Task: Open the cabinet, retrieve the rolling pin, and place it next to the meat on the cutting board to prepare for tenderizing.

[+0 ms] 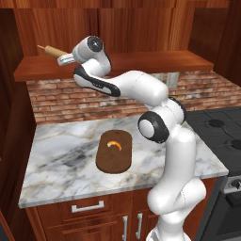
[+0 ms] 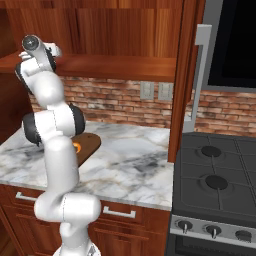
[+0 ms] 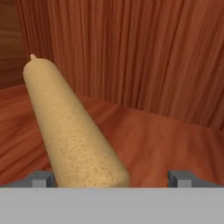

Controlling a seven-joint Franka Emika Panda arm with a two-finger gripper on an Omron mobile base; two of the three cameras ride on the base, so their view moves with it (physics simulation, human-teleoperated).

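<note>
1. I'm at the retrieval step: the rolling pin (image 3: 70, 131) lies on the cabinet (image 1: 141, 28) shelf.
2. My fingers (image 3: 43, 178) are released, straddling its near end.
3. Next, I'd clench them, then carry it to the cutting board (image 1: 114, 151) beside the meat (image 1: 114, 144).

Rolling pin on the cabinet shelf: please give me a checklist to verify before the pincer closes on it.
1. Cabinet door open: ok.
2. Pincer open: ok, fingertips wide apart.
3. Rolling pin between the jaws: ok, though nearer one fingertip.
4. Pin lying flat on the shelf: no, its far end is raised.
5. Jaws far enough along the pin for a firm hold: cannot tell.
6. Free space beside the meat on the cutting board: ok.
</note>
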